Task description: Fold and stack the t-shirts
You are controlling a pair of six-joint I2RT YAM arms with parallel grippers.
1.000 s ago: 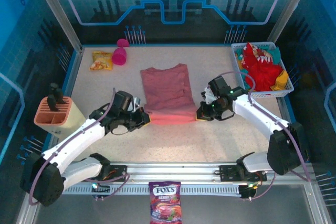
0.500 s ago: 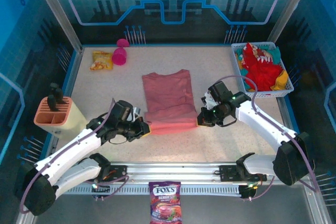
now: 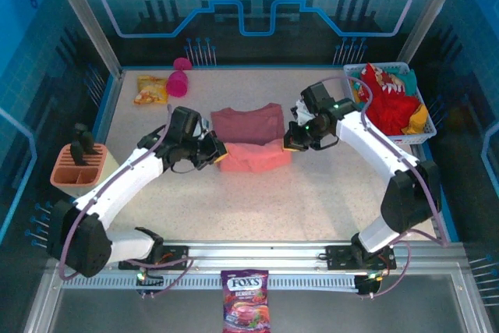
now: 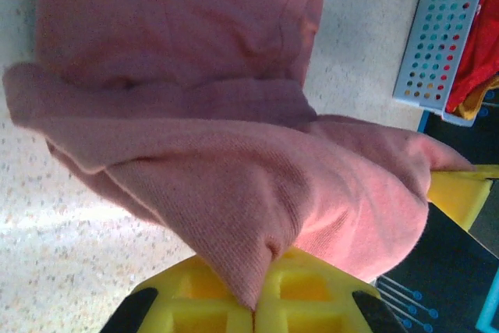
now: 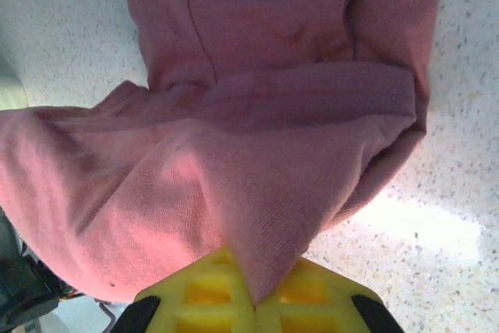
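While both arms reach in, we see the salmon-pink t-shirt [image 3: 249, 142] lying well left of the basket [image 3: 399, 140], its near hem raised and doubled over. Our left gripper [image 3: 221, 152] is closed tight on one hem corner and our right gripper [image 3: 290, 140] on the other. The red t-shirt [image 3: 386, 103] sits, apparently bunched, inside the basket.

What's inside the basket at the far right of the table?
A bright red t-shirt with white print lies on top; teal cloth and yellow cloth peek out beside it. It hides the floor of the basket and anything underneath.
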